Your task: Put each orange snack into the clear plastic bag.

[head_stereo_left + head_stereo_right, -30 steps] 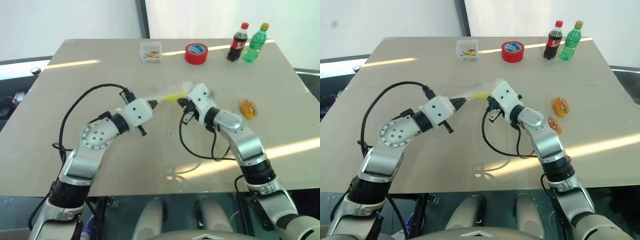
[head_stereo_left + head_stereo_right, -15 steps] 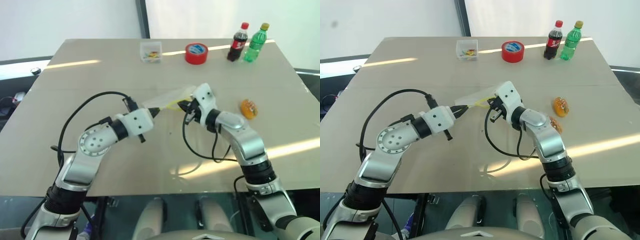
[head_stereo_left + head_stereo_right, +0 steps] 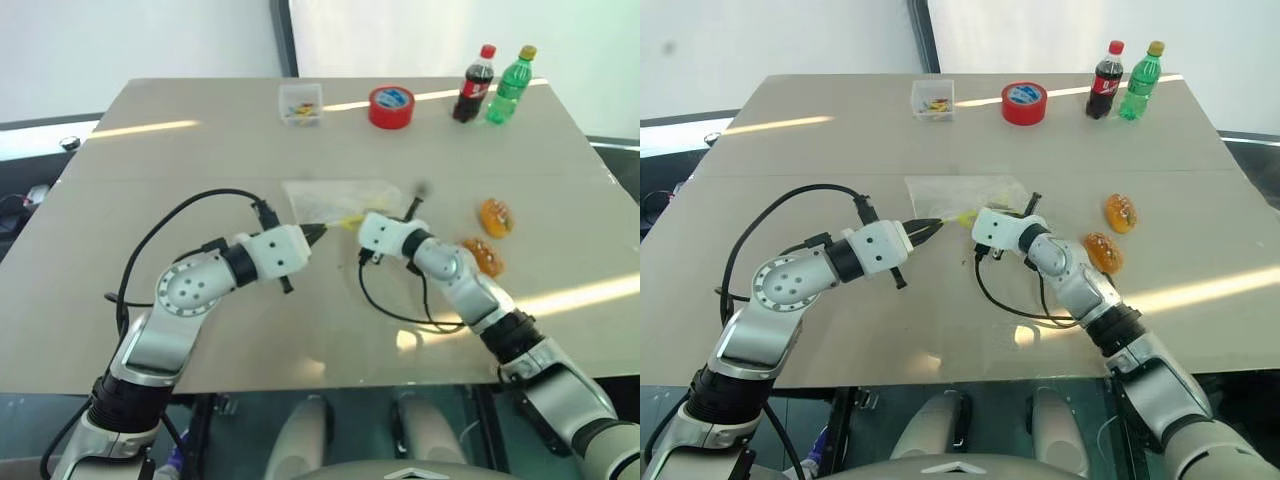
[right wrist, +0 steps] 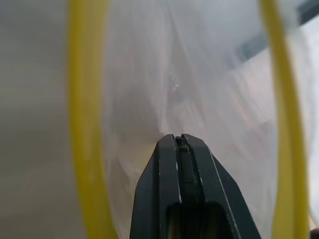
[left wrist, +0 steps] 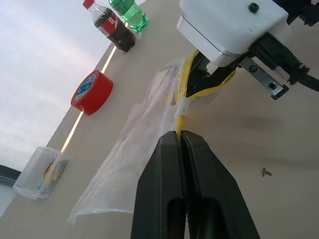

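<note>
- Clear, crinkly bag (image 3: 335,199) with yellow seal strip, lying mid-desk.
- Left gripper (image 3: 318,231) clamped on bag's seal, right gripper's closed fingers inside bag's mouth.
- Two glossy orange snacks (image 3: 1102,252) (image 3: 1120,213) toward desk's (image 3: 200,150) right edge.
- Bare desk along left edge.

Beige table (image 3: 200,150) — white wall (image 3: 130,40) behind, light streaks.

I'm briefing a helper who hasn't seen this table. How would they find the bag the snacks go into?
On the beige table, look to the middle, where the two grippers meet. The clear plastic bag lies there, pinched by the left gripper, with the right gripper's closed fingers in its mouth. It is flat, see-through and crinkly, with a yellow seal strip, unlike the small rigid clear box at the far edge.
</note>
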`<move>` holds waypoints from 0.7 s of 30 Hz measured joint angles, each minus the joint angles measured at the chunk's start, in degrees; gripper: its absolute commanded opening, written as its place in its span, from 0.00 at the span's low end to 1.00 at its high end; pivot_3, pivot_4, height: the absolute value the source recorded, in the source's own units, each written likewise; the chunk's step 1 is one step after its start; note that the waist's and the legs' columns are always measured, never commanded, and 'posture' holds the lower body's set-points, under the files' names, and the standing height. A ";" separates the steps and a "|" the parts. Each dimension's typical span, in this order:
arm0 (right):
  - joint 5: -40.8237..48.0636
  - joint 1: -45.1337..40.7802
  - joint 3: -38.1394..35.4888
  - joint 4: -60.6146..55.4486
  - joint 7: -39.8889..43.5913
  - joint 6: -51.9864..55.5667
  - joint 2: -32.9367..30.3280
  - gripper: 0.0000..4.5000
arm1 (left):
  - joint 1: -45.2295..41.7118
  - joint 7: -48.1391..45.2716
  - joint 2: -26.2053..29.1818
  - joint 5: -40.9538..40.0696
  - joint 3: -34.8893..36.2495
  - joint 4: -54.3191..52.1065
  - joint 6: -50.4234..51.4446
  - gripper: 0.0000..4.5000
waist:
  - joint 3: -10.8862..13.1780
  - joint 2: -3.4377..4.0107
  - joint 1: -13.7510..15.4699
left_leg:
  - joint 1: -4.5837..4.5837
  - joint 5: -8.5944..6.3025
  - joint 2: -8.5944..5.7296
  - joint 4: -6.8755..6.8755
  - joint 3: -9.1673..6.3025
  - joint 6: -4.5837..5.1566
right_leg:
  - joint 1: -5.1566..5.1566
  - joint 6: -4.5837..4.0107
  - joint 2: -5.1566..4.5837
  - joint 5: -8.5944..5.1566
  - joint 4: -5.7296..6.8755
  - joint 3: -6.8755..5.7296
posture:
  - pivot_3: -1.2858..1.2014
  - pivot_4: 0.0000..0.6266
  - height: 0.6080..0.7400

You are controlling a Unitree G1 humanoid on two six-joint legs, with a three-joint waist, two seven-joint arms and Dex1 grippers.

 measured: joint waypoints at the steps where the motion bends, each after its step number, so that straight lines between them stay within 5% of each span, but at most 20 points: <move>1: -1.19 -0.27 0.01 0.36 -0.54 -1.09 -0.03 0.12 | 0.00 0.00 0.00 0.00 0.01 0.00 0.27 0.00 | 0.00 0.00 0.04 | 0.00 0.00 0.01 0.00 0.00 0.00 | 0.01 0.00 0.00 0.00 0.00 0.00 | 0.52 0.24 1.00; 4: -2.97 -0.35 -0.01 1.24 -1.42 -2.70 0.25 0.32 | 0.02 0.01 0.00 0.01 0.04 0.00 0.68 0.00 | -0.01 -0.01 0.15 | 0.00 -0.02 0.03 0.03 0.00 0.03 | 0.04 0.00 -0.03 0.00 -0.01 0.01 | 0.52 0.24 1.00; 11: -4.64 -0.35 -0.21 1.46 -1.32 -3.60 0.44 0.97 | 0.03 0.29 -0.46 -0.11 0.16 0.14 2.75 0.00 | -0.01 -0.01 0.15 | 0.00 -0.02 0.02 0.03 -0.01 0.03 | 0.04 0.00 -0.02 0.00 0.00 0.00 | 0.52 0.24 1.00; 21: -0.19 1.74 -5.62 -4.51 3.28 -1.07 0.13 0.99 | -1.10 2.98 -2.33 -0.59 0.78 2.01 6.76 0.00 | -0.01 -0.01 0.20 | -0.01 -0.02 0.05 0.03 -0.04 0.04 | 0.06 0.00 -0.01 0.00 -0.01 -0.02 | 0.52 0.24 1.00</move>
